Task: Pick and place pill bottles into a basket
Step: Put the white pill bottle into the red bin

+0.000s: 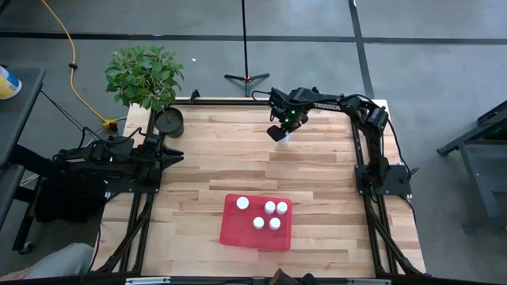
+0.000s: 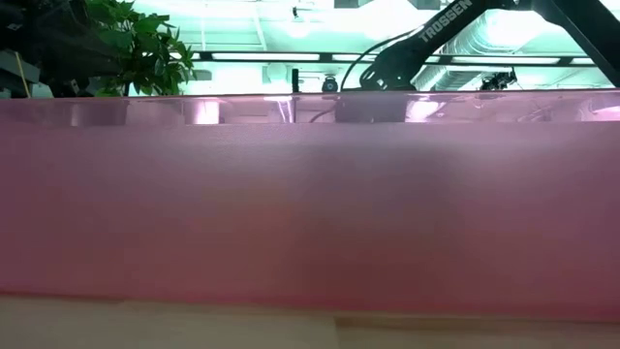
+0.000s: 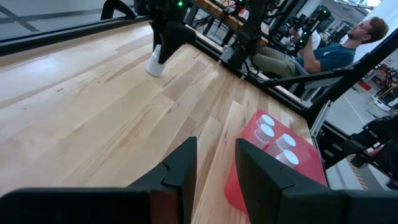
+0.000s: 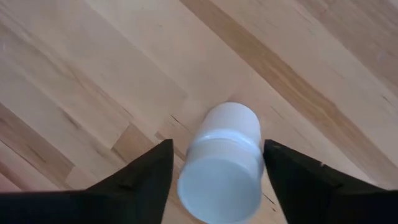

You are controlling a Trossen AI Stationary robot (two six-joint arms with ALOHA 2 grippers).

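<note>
One white pill bottle (image 1: pixel 283 135) stands upright on the wooden table at the far middle; it also shows in the left wrist view (image 3: pixel 154 63). My right gripper (image 1: pixel 282 131) is over it, pointing down and open, one finger on each side of its white cap (image 4: pixel 219 186). The red-pink basket (image 1: pixel 231 230) lies near the front middle with several white-capped bottles (image 1: pixel 270 207) standing in it. Its wall (image 2: pixel 310 213) fills the low view. My left gripper (image 1: pixel 176 154) waits at the table's left edge, partly shut and empty (image 3: pixel 216 155). My right gripper's fingers (image 4: pixel 149 180) come from above and flank the bottle's cap end (image 4: pixel 249 155). The gaps are very small, and I cannot tell whether either finger touches it. The bottle stands on the table.
A round black pot (image 1: pixel 169 120) and a green plant (image 1: pixel 142 75) sit at the far left corner. A person (image 3: pixel 329 50) sits beyond the table's right side. Bare wood lies between the bottle and the basket.
</note>
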